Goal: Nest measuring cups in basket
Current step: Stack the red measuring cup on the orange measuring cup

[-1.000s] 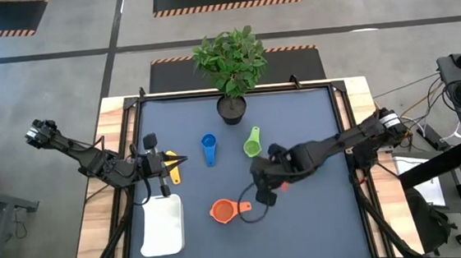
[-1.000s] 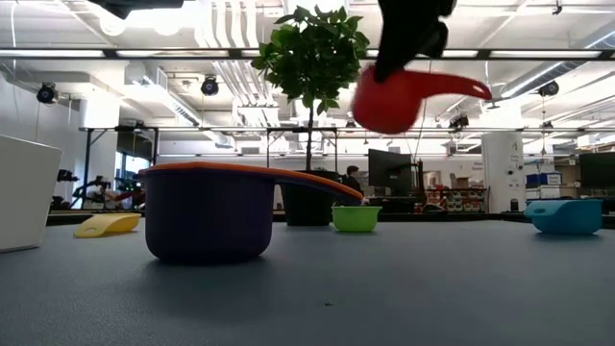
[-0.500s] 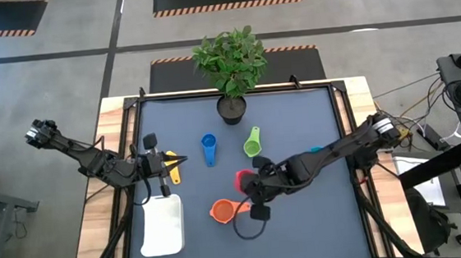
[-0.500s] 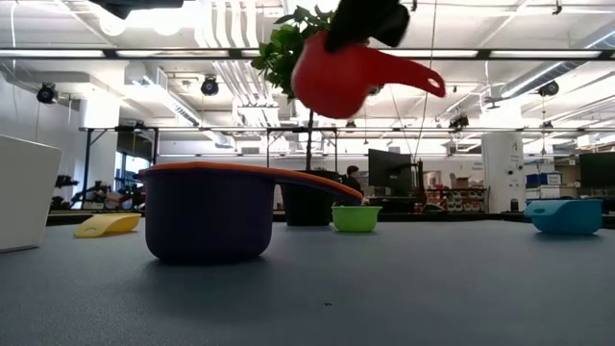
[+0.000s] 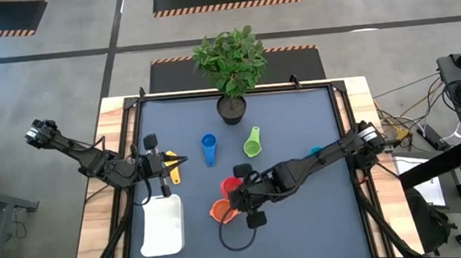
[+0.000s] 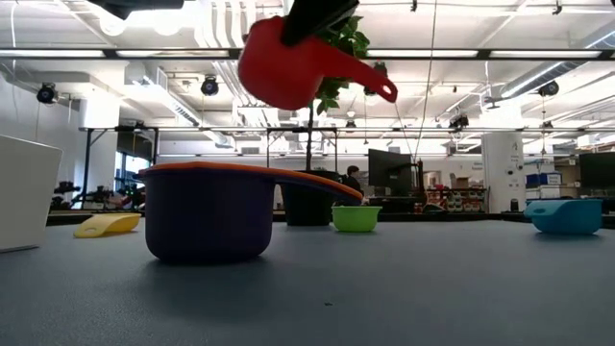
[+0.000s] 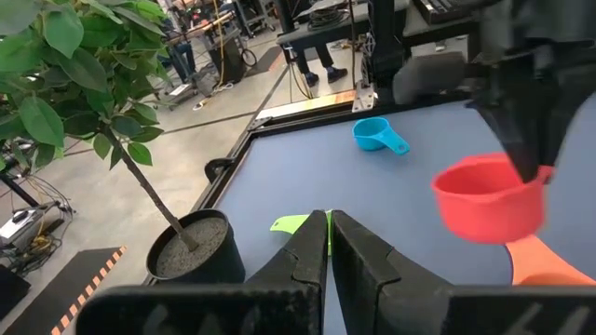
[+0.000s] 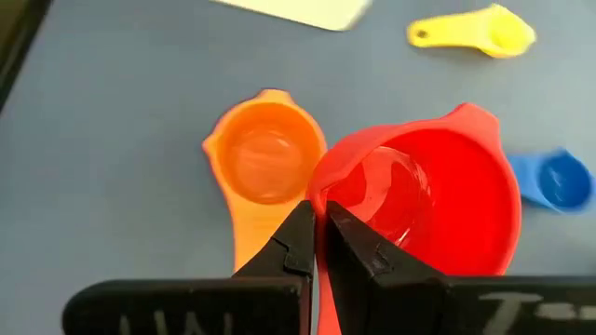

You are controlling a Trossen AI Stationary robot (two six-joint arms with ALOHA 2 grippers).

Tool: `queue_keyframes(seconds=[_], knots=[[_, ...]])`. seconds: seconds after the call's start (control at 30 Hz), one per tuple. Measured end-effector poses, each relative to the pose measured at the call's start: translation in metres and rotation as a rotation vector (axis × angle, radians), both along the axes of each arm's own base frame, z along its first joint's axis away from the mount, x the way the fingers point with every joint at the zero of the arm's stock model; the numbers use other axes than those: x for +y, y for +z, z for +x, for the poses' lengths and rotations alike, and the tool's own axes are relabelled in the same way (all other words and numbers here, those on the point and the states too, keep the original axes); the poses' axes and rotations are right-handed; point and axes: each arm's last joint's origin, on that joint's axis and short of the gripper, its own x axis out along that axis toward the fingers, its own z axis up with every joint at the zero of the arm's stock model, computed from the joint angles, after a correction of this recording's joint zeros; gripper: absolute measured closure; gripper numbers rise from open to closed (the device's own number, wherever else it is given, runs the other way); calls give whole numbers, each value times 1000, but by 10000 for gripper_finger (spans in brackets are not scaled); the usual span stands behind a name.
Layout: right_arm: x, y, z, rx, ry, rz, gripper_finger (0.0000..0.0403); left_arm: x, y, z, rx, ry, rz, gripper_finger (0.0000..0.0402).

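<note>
Over mid-table, right gripper [image 5: 237, 188] is clamped on the red cup [image 5: 232, 185], pinching its rim/handle end; cup is in the air, just beside and above the orange cup [image 5: 221, 211]. Low view: red cup [image 6: 288, 65] hangs well off the tabletop, handle sticking out sideways and tipped slightly down, gripper itself cut off by the frame top. Right wrist view: fingers [image 8: 296, 244] pressed together on the red cup's [image 8: 419, 200] edge, orange cup [image 8: 264, 166] sits below it on the mat.

Hard to see: in the low view the orange one looks like an orange rim on a dark purple body [image 6: 207, 223], can't tell if that's 2 cups nested or 1. Teal cup [image 5: 315, 150] is mostly hidden behind the right arm in the high view; clearer in low view [image 6: 565, 215]. Basket [image 5: 161, 226] only shows as a white wall at the low view's edge [image 6: 21, 192].

Right arm reaches long and low from the table's right edge, diagonal toward centre. Left arm waits at the left side, left gripper [image 5: 167, 162] fully closed on nothing, pointing across the table, near the yellow cup [image 5: 173, 168], above the basket's far end.

Others: blue cup [image 5: 209, 148] and green cup [image 5: 251, 143] lie apart on the mat near the plant pot [image 5: 231, 108]. Basket holds no cups.
</note>
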Motion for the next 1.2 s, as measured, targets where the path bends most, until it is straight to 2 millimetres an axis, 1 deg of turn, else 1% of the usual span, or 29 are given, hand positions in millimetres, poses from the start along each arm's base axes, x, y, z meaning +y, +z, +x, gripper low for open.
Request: queue_keyframes(seconds=[0.17,0.37,0.47,0.57,0.67,0.8,1.03,1.2], knots=[[4,-8,4,12,63,-6,394,-1,-1,1,6,0,4,402],[13,-12,16,-63,140,48,394,-1,-1,1,7,0,4,402],[16,-23,23,-62,167,41,394,-1,-1,1,7,0,4,402],[17,-37,26,-23,174,26,394,-1,-1,1,7,0,4,402],[18,-44,28,-7,175,20,394,-1,-1,1,7,0,4,402],[19,-49,30,1,179,15,394,-1,-1,1,8,-1,7,402],[19,-50,31,1,174,18,394,-1,-1,1,9,-1,8,402],[19,-51,31,-3,178,16,382,-1,-1,2,9,-1,8,402]])
